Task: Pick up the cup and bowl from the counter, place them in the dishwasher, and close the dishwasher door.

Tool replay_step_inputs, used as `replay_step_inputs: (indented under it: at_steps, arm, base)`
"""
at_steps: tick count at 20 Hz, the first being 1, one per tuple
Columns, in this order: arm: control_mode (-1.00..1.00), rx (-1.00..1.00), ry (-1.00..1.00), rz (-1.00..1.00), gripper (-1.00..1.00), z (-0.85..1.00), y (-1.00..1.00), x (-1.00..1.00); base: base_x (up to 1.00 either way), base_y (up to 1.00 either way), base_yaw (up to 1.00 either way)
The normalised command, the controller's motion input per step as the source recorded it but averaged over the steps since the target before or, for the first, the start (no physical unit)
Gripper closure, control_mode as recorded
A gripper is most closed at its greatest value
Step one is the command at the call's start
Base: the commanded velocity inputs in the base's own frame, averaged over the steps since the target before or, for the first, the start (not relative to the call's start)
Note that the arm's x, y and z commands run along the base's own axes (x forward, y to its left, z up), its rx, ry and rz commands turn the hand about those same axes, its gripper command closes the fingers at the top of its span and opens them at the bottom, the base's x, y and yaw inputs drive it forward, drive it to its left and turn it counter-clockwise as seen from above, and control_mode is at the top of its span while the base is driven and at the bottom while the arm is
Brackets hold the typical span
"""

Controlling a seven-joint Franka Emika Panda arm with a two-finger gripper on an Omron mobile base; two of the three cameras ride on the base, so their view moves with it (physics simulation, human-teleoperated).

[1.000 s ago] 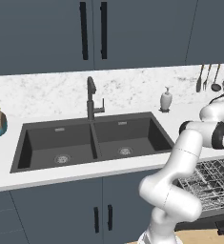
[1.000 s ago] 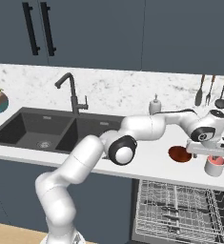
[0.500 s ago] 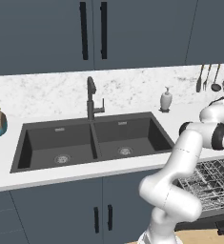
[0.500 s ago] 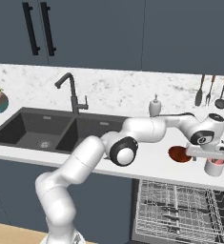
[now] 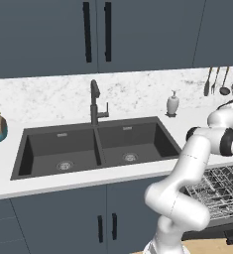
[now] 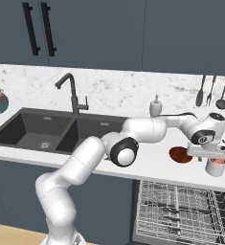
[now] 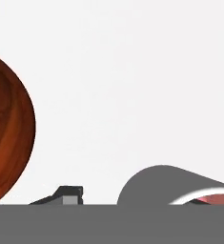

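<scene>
Red-bottomed, the cup [image 6: 215, 167] now hangs under the hand at the counter [image 6: 152, 160] edge, above the open dishwasher [image 6: 181, 217]; a second ago it hung there too, beside the bowl [image 6: 180, 154]; fingers [image 6: 212, 160] seem clamped on it; lowering comes next.

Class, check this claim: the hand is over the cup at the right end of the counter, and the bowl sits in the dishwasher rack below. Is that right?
One detail is wrong. The bowl is not in the dishwasher; it sits on the counter, left of the cup, as the right base view shows. The hand is indeed over the cup at the counter's right end.
</scene>
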Motion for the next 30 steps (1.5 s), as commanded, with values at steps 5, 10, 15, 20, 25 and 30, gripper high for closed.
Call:
replay_step_inputs:
  at_steps: [5,10,15,20,25,30]
  arm:
    - [-1.0,0.0,-0.01,0.04,1.0,0.0,0.07,-0.4]
    - [-1.0,0.0,-0.07,0.15,1.0,0.0,0.18,-0.88]
    - [-1.0,0.0,-0.1,0.23,1.0,-0.01,0.36,-1.0]
    - [-1.0,-0.01,-0.13,0.23,1.0,-0.22,0.54,-0.99]
    - [-1.0,0.0,-0.09,0.19,1.0,-0.21,0.39,-1.0]
    - [-1.0,0.0,-0.05,0.14,1.0,0.0,0.32,-0.73]
  base:
    - [0.0,0.0,0.0]
    - [0.0,0.0,0.0]
    - [0.0,0.0,0.0]
    - [0.0,0.0,0.0]
    - [0.0,0.0,0.0]
    - [0.0,0.0,0.0]
